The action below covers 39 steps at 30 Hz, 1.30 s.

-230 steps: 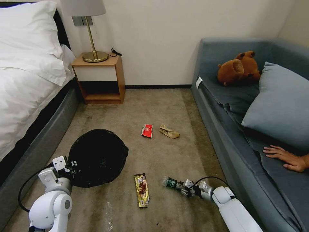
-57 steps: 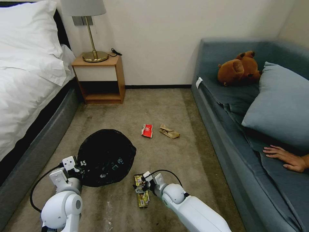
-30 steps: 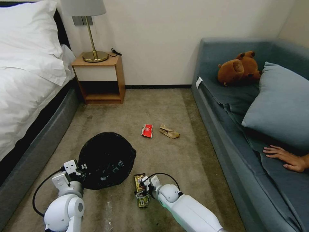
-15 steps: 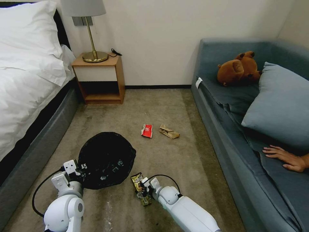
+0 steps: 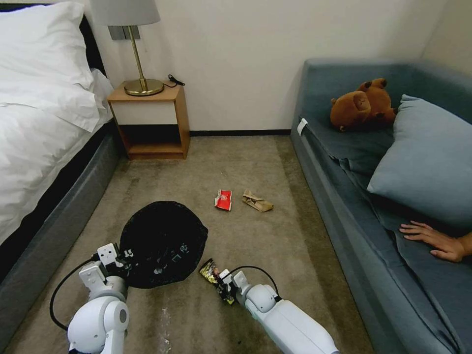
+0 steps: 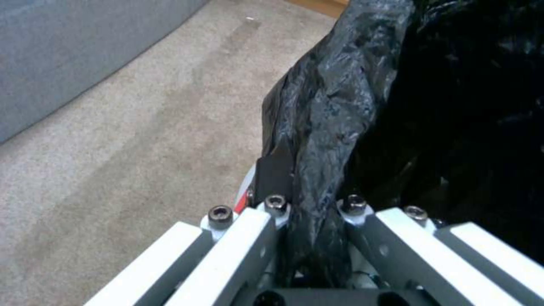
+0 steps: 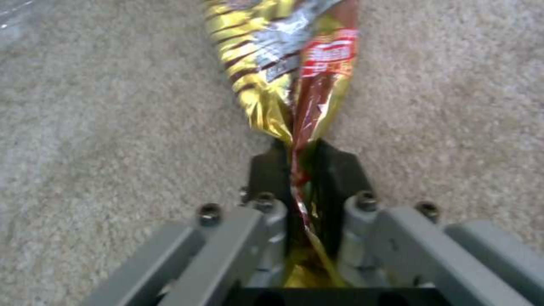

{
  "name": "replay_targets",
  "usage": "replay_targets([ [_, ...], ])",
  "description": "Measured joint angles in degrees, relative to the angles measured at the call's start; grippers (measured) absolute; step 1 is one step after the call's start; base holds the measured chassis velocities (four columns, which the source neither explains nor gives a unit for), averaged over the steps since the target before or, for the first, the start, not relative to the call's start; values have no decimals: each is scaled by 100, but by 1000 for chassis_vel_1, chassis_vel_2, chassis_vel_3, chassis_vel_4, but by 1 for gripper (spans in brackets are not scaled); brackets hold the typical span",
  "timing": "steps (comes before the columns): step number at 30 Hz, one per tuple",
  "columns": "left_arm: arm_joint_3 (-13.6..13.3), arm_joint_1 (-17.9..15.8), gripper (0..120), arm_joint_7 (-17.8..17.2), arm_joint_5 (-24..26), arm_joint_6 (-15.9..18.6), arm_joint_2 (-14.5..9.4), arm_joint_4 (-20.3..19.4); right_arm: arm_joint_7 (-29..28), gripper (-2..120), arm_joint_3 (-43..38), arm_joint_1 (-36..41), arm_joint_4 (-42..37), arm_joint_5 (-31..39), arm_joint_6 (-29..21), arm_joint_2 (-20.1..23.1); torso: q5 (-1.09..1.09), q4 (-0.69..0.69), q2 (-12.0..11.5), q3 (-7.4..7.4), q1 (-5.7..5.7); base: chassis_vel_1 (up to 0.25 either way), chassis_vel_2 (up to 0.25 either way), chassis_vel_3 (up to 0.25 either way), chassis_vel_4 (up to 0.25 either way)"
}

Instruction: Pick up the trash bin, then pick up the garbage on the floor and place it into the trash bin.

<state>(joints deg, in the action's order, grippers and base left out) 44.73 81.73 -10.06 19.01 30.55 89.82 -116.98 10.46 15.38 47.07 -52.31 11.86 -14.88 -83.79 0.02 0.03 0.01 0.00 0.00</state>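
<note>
Trash bin [image 5: 162, 243], lined with a crinkled black bag, sits at the near left of the carpeted floor [image 5: 275, 236], its rim pinched by the left tool [image 5: 122, 256], whose fingers are closed on a fold of the black liner [image 6: 323, 140] in the left wrist view. Pale objects lie inside the bin; what they are cannot be told.

Right tool [image 5: 222, 285], just right of the bin's near edge, is closed on the long gold-brown snack wrapper [image 5: 210, 271]. In the right wrist view the wrapper [image 7: 283, 72] is squeezed into a narrow fold between the two dark pads [image 7: 263, 170] and fans out beyond them over the carpet. In the head view its free end points toward the bin, close to the rim; whether it touches cannot be told.

Farther off, near the middle of the floor, lie the red-white crumpled wrapper [image 5: 223, 199] and, just to its right, the crumpled brown paper bag [image 5: 256, 201], close together and well apart from both tools.

Surroundings: a bed [image 5: 39, 128] along the left, a wooden nightstand [image 5: 150, 120] with a lamp [image 5: 135, 44] at the far wall, and a blue-grey sofa [image 5: 344, 196] along the right carrying a brown plush toy [image 5: 361, 103] and a cushion [image 5: 427, 157]. The wrapper's free end lies between the right tool and the bin.
</note>
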Motion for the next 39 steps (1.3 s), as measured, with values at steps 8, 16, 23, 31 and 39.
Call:
replay_targets([
  [8,-6,-17,1,0,0,0,7,13,69,0,-58,32,-35,-78,101,74,2,0,-1,0,0,0,0,0,0],
  [16,-16,-30,1,0,0,0,9,19,56,0,-112,1,-110,-98,119,158,-3,-3,-1,1,0,0,0,0,0],
  [23,-1,-63,1,6,21,-1,-21,68,20,0,-425,-38,-260,-62,240,324,-3,-3,-1,0,0,0,0,0,0],
  [31,2,-121,1,46,61,-50,-51,192,-61,0,-1041,-9,-495,133,451,480,-1,-4,-1,1,0,0,0,0,0],
  [39,11,-161,1,77,130,-77,-67,250,-472,0,-1427,-91,-664,565,1039,415,-2,-4,-1,0,1,0,0,0,0],
])
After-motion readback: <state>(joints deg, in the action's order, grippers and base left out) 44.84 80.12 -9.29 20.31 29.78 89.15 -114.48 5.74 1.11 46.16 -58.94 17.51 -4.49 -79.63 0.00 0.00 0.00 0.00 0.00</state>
